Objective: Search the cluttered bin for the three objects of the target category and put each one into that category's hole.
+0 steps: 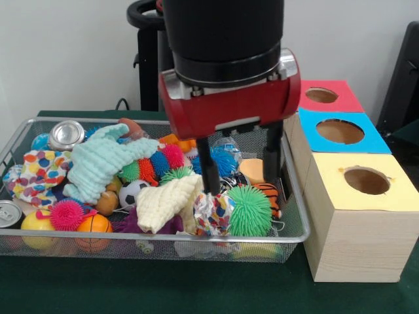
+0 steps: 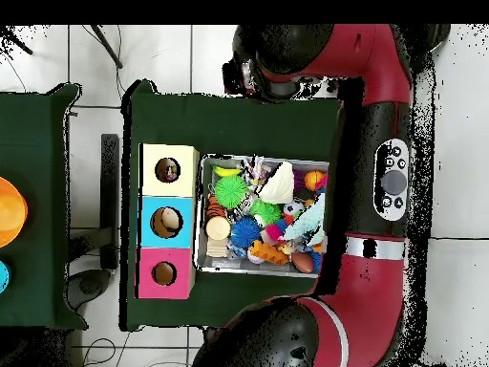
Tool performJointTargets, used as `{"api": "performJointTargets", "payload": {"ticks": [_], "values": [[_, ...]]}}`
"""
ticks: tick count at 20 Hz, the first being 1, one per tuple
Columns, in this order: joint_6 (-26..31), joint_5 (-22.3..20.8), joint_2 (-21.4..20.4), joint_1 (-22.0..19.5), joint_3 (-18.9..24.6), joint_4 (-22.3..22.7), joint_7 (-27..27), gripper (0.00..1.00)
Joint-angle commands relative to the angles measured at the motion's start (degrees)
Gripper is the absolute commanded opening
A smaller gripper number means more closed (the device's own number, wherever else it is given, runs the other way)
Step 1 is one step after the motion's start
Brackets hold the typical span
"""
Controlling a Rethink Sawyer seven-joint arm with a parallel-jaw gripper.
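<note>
My gripper [image 1: 240, 187] hangs in front of the wire bin [image 1: 196, 237], not over it. It is open, with one black finger [image 1: 207, 167] on the left and the other well apart on the right. The left fingertip shows in the picture just above a crumpled foil wrapper [image 1: 213, 212]. A green spiky ball [image 1: 249, 210] shows below the gap. Three wooden boxes stand right of the bin, with a yellow-topped hole [image 1: 366, 180], a blue-topped hole [image 1: 339, 131] and a red-topped hole [image 1: 321, 95].
The bin [image 2: 201, 215] is packed: a mint cloth [image 1: 98, 163], a cream cloth [image 1: 167, 203], a spotted cloth [image 1: 39, 173], two cans [image 1: 65, 134], a small football [image 1: 134, 193], a pink spiky ball [image 1: 67, 214], a blue spiky ball [image 1: 224, 160]. The arm [image 2: 382, 172] curves round the bin.
</note>
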Motion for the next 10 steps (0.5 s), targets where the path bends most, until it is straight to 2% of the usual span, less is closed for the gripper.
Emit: {"api": "performJointTargets", "payload": {"ticks": [1, 4, 10], "values": [[8.97, -5.61, 2.49, 0.21, 4.40, -6.26, -21.74, 1.00], [9.54, -6.13, 2.35, 0.14, 4.55, -6.59, -22.28, 1.00], [7.63, -4.81, 1.04, -0.07, 3.04, -3.93, -21.73, 1.00]]}}
